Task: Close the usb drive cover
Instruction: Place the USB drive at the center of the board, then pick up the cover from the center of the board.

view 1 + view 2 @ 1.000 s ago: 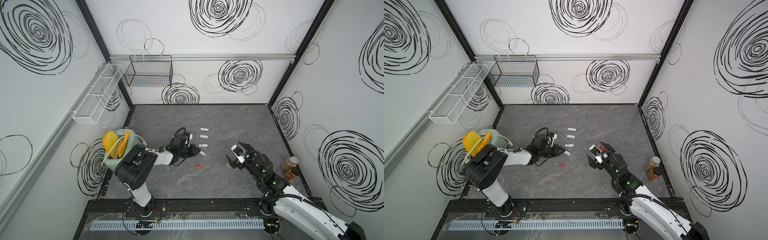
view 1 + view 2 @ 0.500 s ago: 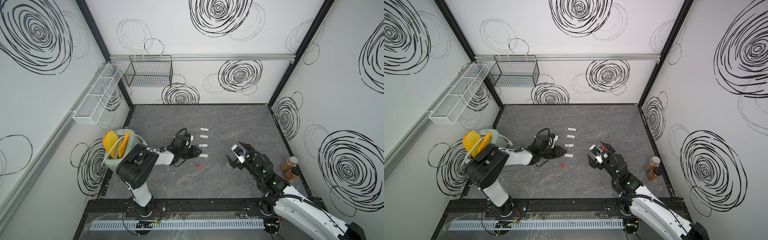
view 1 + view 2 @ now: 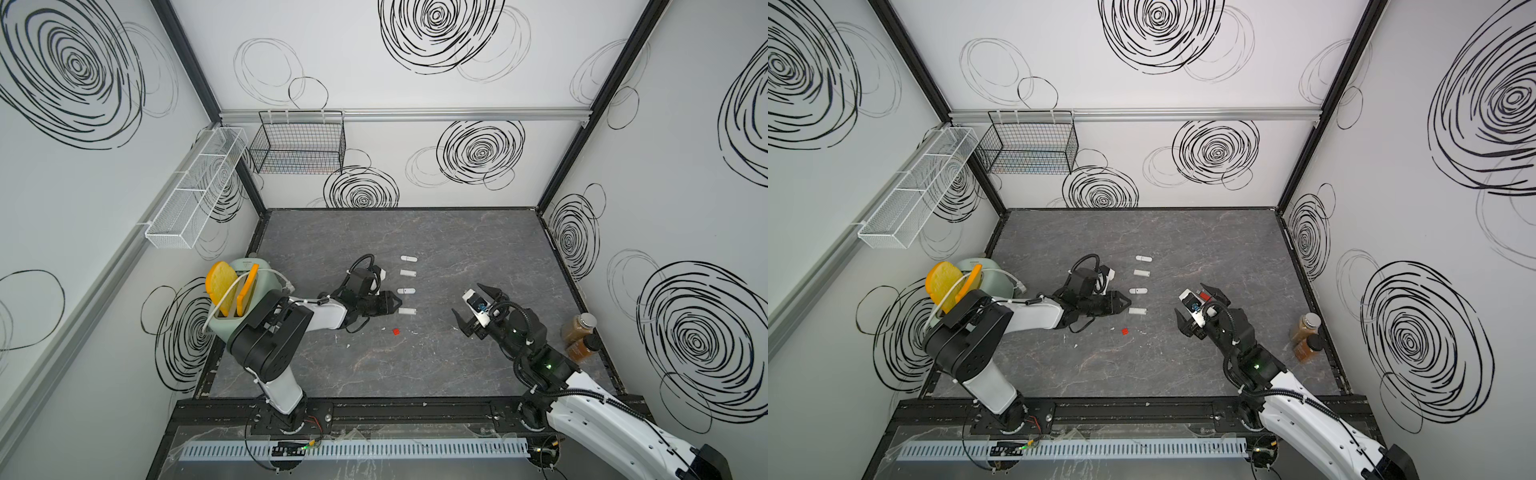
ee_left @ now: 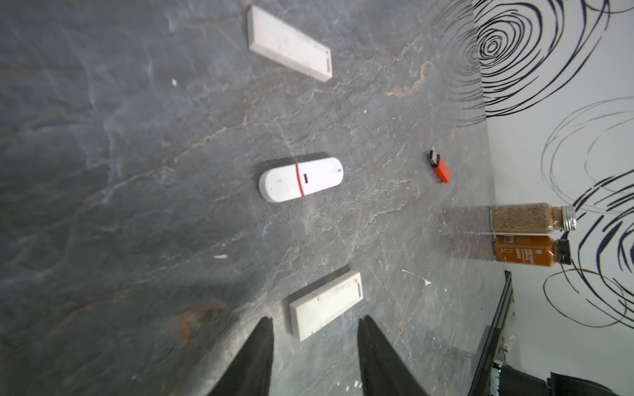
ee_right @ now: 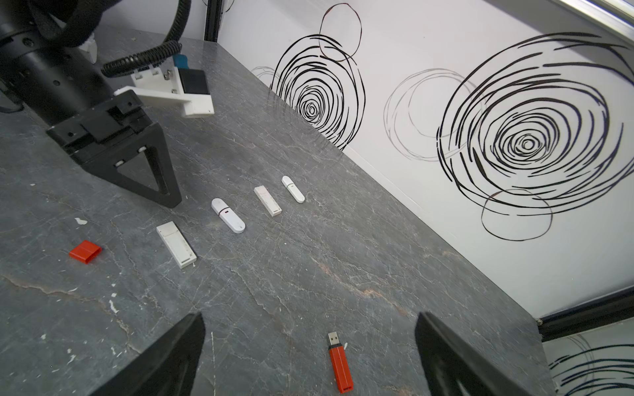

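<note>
A dark grey, marble-veined table (image 3: 457, 241) fills the floor of a booth whose white walls carry black scribbled swirls. A black wire basket (image 3: 299, 145) hangs on the back wall and a white mesh shelf (image 3: 191, 195) on the left wall. A pale green toaster (image 3: 235, 311) with yellow slices in it stands at the table's left edge. Two spice jars (image 3: 579, 332) stand at the right edge. A row of four white USB sticks (image 3: 406, 291) lies near the table's middle.

The red USB drive (image 5: 339, 367) lies flat on the table, right of the row, its metal plug bare. In the right wrist view it sits between the fingers of the right gripper (image 5: 310, 319), which are spread wide and hold nothing. Its red cap (image 3: 396, 331) lies well apart from it, on the front-edge side of the row, near the left gripper (image 3: 392, 302). That gripper's fingers stand partly apart, gripping nothing. The nearest rectangular white stick (image 4: 326, 305) lies loose just at their tips.

The left wrist view shows the drive with the jars beyond it, but not the cap. The right wrist view shows both. In a top view the drive is only what looks like a red sliver (image 3: 1203, 296) beside the right gripper.
</note>
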Robot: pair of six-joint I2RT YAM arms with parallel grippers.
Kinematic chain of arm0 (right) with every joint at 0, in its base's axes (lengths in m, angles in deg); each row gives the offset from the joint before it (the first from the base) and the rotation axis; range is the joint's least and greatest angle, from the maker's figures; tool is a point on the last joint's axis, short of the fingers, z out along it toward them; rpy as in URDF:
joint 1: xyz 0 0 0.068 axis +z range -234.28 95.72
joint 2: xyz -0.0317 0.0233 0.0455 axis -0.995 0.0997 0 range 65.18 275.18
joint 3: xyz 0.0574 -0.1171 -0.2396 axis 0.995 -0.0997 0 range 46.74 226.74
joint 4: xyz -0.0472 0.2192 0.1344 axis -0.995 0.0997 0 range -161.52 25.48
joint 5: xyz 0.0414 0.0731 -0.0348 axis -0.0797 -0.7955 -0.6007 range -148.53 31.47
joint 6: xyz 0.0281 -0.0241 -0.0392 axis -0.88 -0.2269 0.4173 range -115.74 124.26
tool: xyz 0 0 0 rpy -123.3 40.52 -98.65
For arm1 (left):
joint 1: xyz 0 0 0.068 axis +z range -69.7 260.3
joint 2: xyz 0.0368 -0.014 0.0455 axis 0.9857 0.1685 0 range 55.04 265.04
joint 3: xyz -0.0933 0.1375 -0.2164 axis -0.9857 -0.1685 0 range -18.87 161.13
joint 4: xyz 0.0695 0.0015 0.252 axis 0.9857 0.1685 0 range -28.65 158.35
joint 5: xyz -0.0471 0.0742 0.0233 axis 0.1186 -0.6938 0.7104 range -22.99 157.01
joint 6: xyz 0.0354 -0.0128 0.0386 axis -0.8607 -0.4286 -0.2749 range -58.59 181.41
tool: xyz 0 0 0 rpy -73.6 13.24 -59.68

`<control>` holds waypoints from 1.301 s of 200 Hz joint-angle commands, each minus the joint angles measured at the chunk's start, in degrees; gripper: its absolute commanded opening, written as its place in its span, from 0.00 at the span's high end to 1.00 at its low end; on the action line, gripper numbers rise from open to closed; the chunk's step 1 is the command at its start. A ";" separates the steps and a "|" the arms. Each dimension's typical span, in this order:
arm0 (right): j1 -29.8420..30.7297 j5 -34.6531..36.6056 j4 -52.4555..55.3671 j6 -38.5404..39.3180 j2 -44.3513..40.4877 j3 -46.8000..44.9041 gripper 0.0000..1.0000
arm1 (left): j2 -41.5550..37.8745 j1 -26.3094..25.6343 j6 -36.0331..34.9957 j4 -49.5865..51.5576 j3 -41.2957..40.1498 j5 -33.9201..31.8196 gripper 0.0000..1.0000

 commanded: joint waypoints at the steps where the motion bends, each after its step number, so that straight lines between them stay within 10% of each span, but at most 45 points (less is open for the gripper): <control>1: -0.20 -0.46 -1.92 0.32 -0.49 -0.86 0.01 | -4.70 1.63 -5.94 0.85 1.72 -2.26 0.48; 106: -0.12 -5.87 0.13 -1.13 3.64 0.47 0.00 | -21.30 5.39 -32.36 6.54 -0.50 -8.18 0.13; 260: 10.55 -22.94 15.96 12.03 42.41 23.86 0.12 | -30.81 16.85 -34.61 2.68 -6.45 -5.93 0.00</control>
